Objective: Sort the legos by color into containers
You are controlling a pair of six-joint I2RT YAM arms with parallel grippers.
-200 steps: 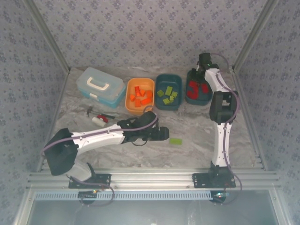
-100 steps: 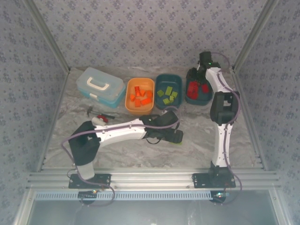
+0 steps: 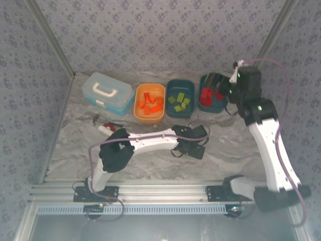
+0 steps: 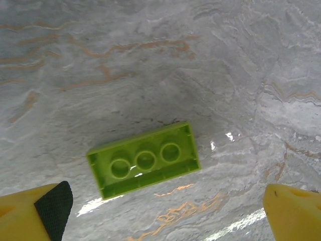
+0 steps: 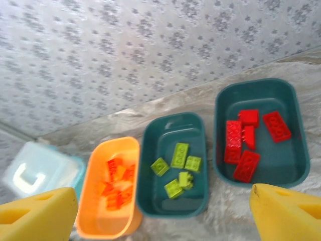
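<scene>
Legos are mostly in bins already, on a marbled tabletop. Taking the middle teal bin as the mark: a light blue case stands well to its left, an orange bin just beside it on the left, and a second teal bin just to its right. The left claw hangs low over the tabletop, nearer the arm bases than the middle bin, its yellow fingers spread wide and gripping nothing. The right claw is raised up and to the right of the middle bin, also wide open and empty. Red bricks lie in the second teal bin, lime bricks in the middle one, orange bricks in the orange one. One loose lime brick lies flat between the left claw's fingers, touching neither, three rings showing on its upper face
</scene>
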